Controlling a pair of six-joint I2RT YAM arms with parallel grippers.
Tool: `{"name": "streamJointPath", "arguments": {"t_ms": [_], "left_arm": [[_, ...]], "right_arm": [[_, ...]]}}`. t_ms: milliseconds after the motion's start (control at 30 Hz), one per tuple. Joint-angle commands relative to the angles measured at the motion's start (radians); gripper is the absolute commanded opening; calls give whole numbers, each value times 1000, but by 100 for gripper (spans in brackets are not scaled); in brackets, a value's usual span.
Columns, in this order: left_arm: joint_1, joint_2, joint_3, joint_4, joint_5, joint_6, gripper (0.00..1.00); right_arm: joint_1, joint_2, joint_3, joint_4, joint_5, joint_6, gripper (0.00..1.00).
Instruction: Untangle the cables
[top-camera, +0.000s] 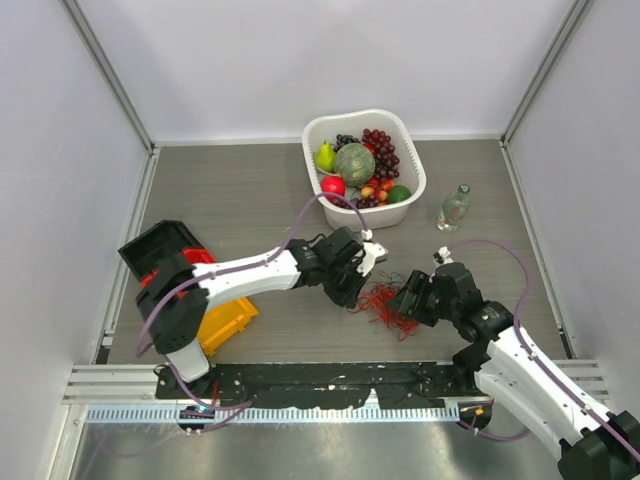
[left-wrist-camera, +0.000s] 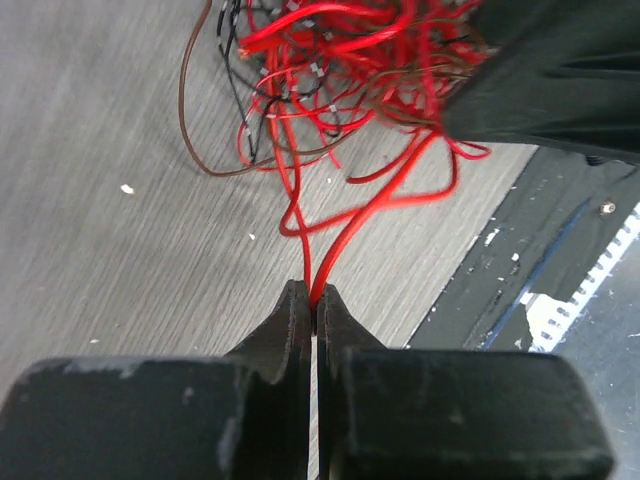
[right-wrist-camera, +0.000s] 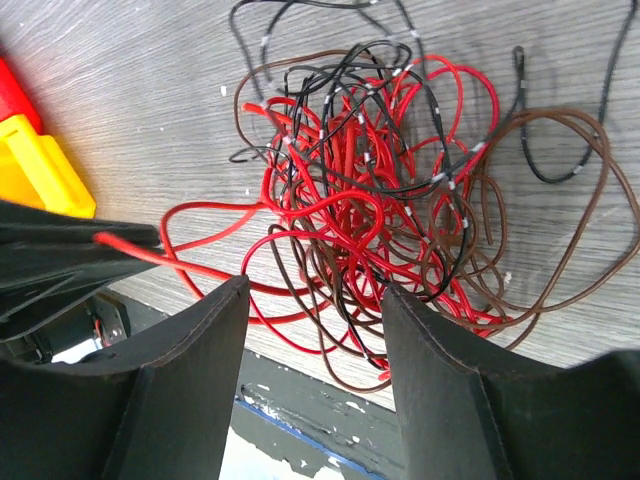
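- A black plastic bin (top-camera: 160, 245) stands at the far left of the grey wood-grain table (top-camera: 250, 190). A yellow plastic box (top-camera: 228, 322) lies just beside it, partly hidden under the left arm.
- The left gripper (left-wrist-camera: 313, 300) reaches in from the left. Its two black fingers are pressed together on a loop of red wire. The two strands of this loop enter the jaws side by side.
- A white plastic basket (top-camera: 412, 200) full of fruit sits at the back of the table, behind the two grippers.
- The tangled bundle of thin red, brown and black wire cables (top-camera: 388, 308) lies on the table near its front edge, between the two grippers.
- In the top view the bundle is a little longer from upper left to lower right.
- The pinched red loop leaves the bundle as a tail and points straight toward the left gripper.
- In the right wrist view, wide brown loops (right-wrist-camera: 560, 210) spread out from the red mass on the opposite side.
- The right gripper (right-wrist-camera: 315, 300) is at the right edge of the bundle with its fingers wide apart. Cables show between the fingers, but I cannot tell if the fingers touch them.
- A clear bottle (top-camera: 454, 207) stands upright to the right of the basket, well apart from the cables.
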Motion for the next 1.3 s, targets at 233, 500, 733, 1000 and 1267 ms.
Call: {"name": "streamJointPath", "arguments": {"t_ms": [233,500,733,1000,1267], "left_arm": [[-6,-520,-180,352,80,97,0],[-7,-587,-114,385,123,-8,0],[-6,-616,52,388,-142,-166,0],[-4,-507,248,253,-350,-193,0],[2,-472,332,305,-270,-246,0]], "right_arm": [[40,103,-35,290,-105,18,61],[86,291,12,400,43,35,59],[85,301,101,169,408,-57,59],[152,215,439,-190,548,-156,59],[198,57,212,310,-4,-83,62]]}}
